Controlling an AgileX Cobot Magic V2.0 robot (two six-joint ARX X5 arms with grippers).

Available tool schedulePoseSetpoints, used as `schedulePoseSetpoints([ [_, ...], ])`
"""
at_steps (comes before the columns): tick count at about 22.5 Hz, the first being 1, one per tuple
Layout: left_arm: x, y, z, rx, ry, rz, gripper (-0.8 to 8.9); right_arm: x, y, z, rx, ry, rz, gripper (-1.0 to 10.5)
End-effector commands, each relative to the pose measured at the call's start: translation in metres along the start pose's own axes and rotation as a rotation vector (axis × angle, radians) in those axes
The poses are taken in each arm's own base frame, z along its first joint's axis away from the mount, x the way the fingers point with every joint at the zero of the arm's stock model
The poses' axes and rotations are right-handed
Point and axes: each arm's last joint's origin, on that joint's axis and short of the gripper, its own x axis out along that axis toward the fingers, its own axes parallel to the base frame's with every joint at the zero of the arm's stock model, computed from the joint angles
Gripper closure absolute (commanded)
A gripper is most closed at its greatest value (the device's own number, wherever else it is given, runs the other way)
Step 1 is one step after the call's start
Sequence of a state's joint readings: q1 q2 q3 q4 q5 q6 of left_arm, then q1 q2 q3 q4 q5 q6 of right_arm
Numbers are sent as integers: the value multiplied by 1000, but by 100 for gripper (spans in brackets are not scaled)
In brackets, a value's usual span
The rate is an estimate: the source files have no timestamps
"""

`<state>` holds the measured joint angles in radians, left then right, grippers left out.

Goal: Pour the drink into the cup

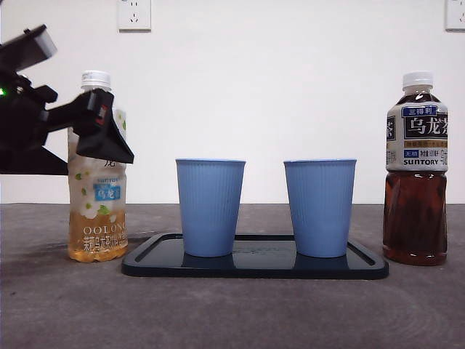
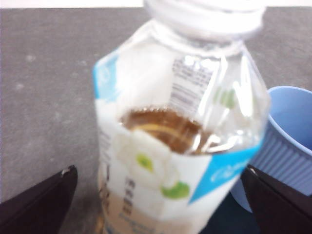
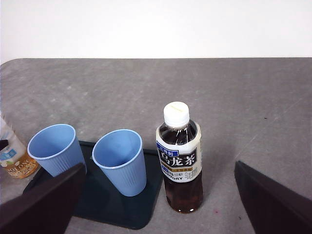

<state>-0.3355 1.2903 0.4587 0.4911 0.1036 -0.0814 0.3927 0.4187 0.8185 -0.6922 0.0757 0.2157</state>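
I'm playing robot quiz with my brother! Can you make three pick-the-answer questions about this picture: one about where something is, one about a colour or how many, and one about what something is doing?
1. Where do the two cups stand?
A. On the dark tray
B. On the bare table
C. On top of a bottle

2. What colour are the cups?
A. Red
B. Blue
C. Green

3. How are the left gripper's fingers set?
A. Shut on a cup
B. Open, either side of the light tea bottle
C. Shut on the dark tea bottle

Answers:
1 A: both cups sit on the tray.
2 B: their ribbed walls are blue.
3 B: the left gripper has a finger on each side of the light tea bottle, with gaps showing; the dark tea bottle stands alone.
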Motion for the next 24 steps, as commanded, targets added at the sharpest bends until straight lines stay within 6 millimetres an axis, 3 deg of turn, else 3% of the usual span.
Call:
schedulePoseSetpoints([
  [1, 8, -1, -3, 26, -21, -6, 283, -2, 1, 4, -15, -21, 6, 458],
  [8, 19, 1, -6, 52, -75, -8, 310, -2, 1, 4, -22, -22, 5, 458],
  [16, 23, 2, -9, 54, -78, -8, 640, -2, 1, 4, -22, -21, 6, 458],
  [24, 14, -7, 0, 60, -70, -32, 660, -2, 1, 4, -20, -18, 15, 458],
])
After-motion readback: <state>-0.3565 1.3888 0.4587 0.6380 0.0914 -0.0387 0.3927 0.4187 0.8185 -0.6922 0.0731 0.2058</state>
